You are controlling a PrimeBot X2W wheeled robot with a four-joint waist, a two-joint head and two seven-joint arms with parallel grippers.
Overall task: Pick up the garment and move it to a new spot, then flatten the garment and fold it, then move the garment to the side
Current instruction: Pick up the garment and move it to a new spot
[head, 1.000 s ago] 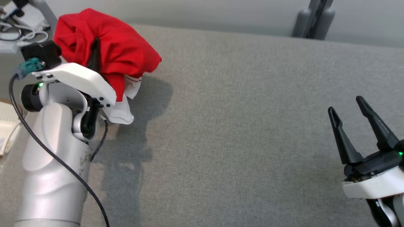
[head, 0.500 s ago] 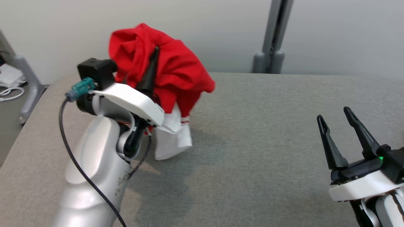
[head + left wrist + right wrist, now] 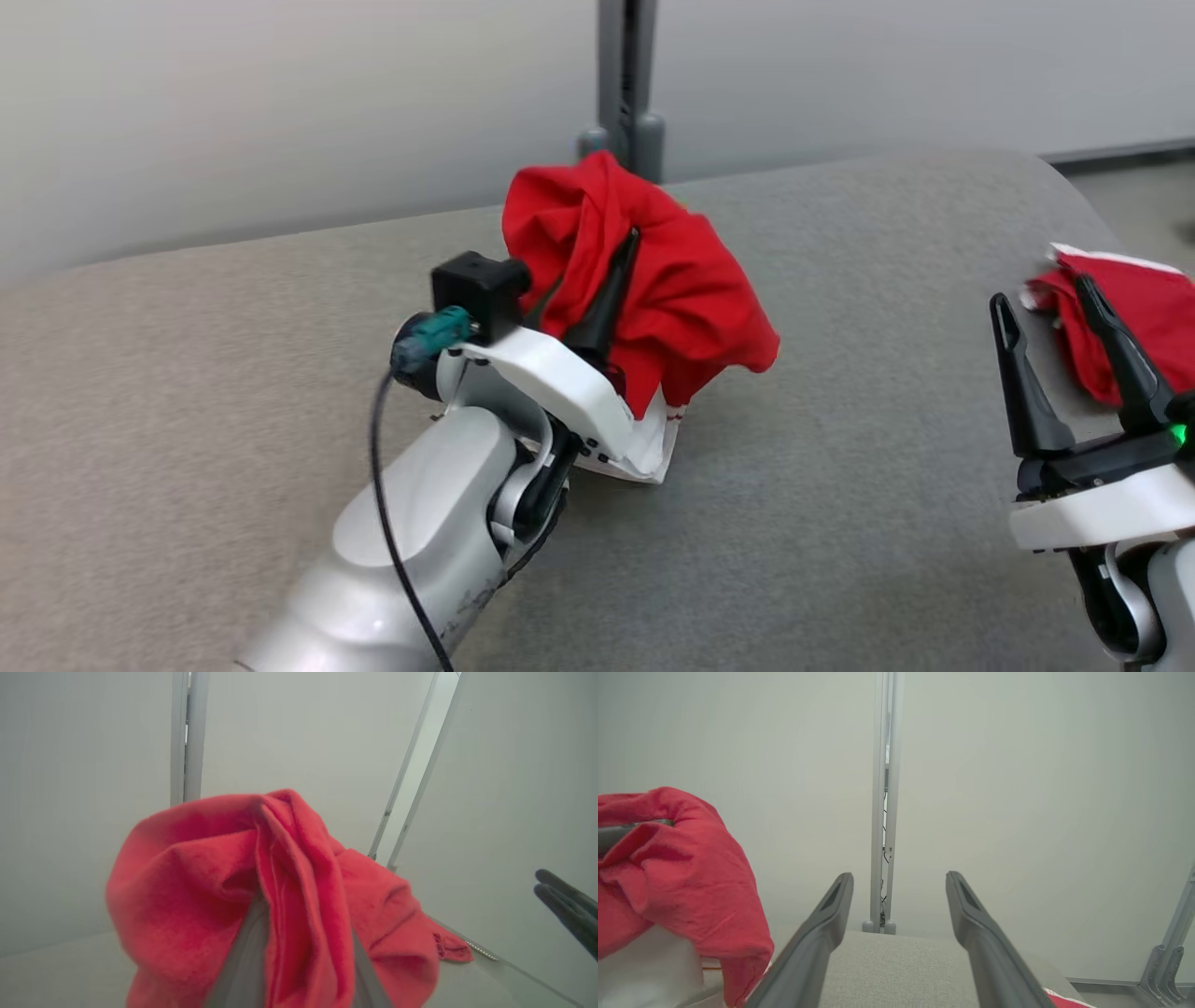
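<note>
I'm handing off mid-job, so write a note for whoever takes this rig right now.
Left gripper: jaws shut on the red garment, bunched and lifted over the grey table.
Right gripper: jaws open, empty, near another red cloth at the table's right edge.
Done: pickup. Left: set down at new spot, flatten, fold, move aside.

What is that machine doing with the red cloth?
The robot's left gripper has its fingers shut on a bunched red garment, holding it above the grey padded table, a white part hanging down. Its right gripper is open and empty, near another red cloth at the table's right edge.
</note>
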